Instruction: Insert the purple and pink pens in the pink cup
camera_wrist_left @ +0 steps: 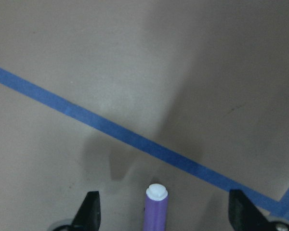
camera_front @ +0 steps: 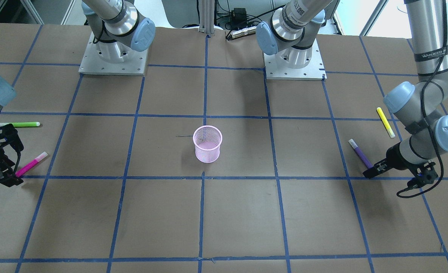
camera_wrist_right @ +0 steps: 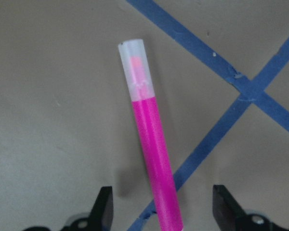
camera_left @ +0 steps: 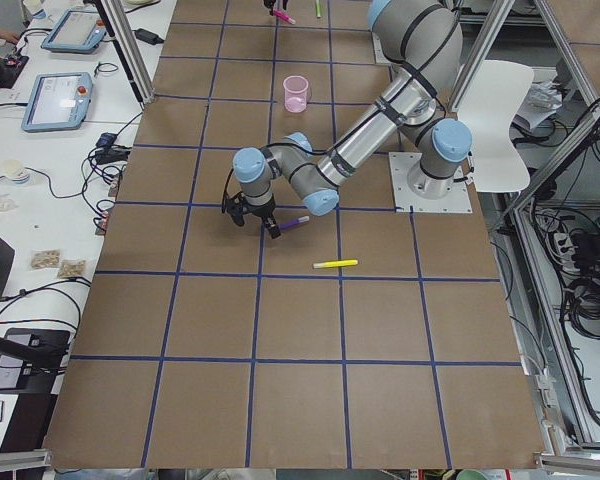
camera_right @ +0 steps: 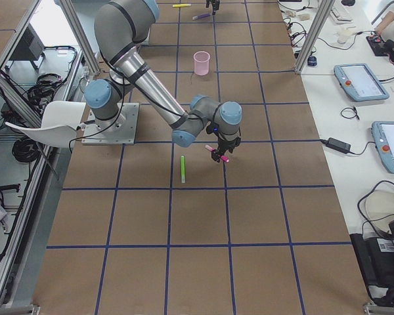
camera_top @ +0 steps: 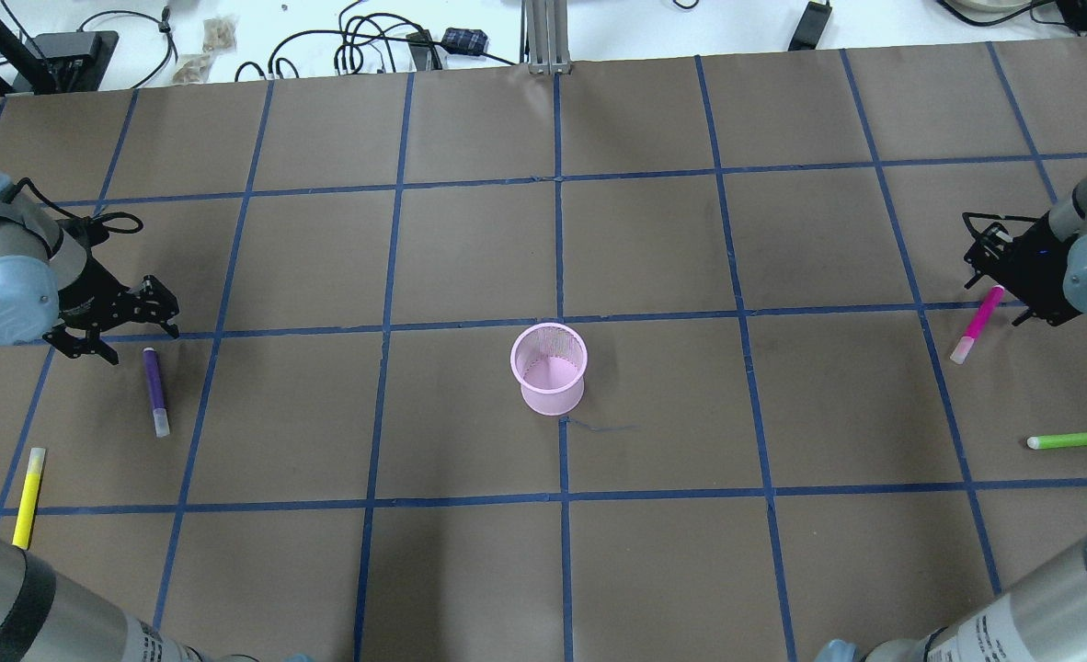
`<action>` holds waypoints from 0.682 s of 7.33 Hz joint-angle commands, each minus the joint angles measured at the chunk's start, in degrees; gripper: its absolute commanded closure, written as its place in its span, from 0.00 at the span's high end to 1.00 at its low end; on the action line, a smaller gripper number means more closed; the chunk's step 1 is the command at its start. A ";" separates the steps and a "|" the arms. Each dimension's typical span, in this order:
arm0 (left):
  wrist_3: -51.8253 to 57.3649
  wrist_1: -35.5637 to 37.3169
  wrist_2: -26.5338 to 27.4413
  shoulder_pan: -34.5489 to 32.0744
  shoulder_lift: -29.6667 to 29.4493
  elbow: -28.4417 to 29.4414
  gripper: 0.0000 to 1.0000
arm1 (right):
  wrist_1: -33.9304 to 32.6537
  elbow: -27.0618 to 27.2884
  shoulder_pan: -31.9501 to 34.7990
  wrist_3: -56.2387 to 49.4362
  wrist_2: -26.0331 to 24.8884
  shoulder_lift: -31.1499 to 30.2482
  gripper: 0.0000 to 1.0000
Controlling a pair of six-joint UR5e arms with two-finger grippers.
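The pink mesh cup (camera_top: 550, 368) stands upright at the table's centre; it also shows in the front view (camera_front: 207, 144). The purple pen (camera_top: 153, 386) lies flat at the left. My left gripper (camera_top: 134, 329) is open over the pen's far end; in the left wrist view the pen's end (camera_wrist_left: 156, 207) sits between the spread fingers (camera_wrist_left: 89, 214). The pink pen (camera_top: 978, 324) lies flat at the right. My right gripper (camera_top: 999, 290) is open and straddles its end; the right wrist view shows the pen (camera_wrist_right: 151, 144) between the fingers (camera_wrist_right: 103, 209).
A yellow pen (camera_top: 28, 485) lies near the left gripper, closer to the robot. A green pen (camera_top: 1079, 440) lies near the right gripper, also closer to the robot. The brown table (camera_top: 470, 570) carries a blue tape grid. Both arm bases (camera_front: 114, 57) stand at the robot's edge.
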 commanded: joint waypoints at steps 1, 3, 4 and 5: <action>-0.07 -0.12 0.09 0.00 -0.34 -0.16 0.71 | 0.01 -0.01 -0.02 -0.63 0.04 0.21 0.51; -0.16 -0.47 0.17 0.00 -0.34 -0.34 0.62 | -1.47 0.16 -0.02 -0.63 -0.23 0.21 0.20; -0.25 -0.56 0.17 0.00 -0.34 -0.43 0.55 | -1.48 0.17 -0.11 -0.63 -0.49 0.30 0.13; -0.25 -0.65 0.17 0.09 -0.34 -0.43 0.44 | -1.40 -0.18 -0.11 0.50 -0.67 0.21 0.09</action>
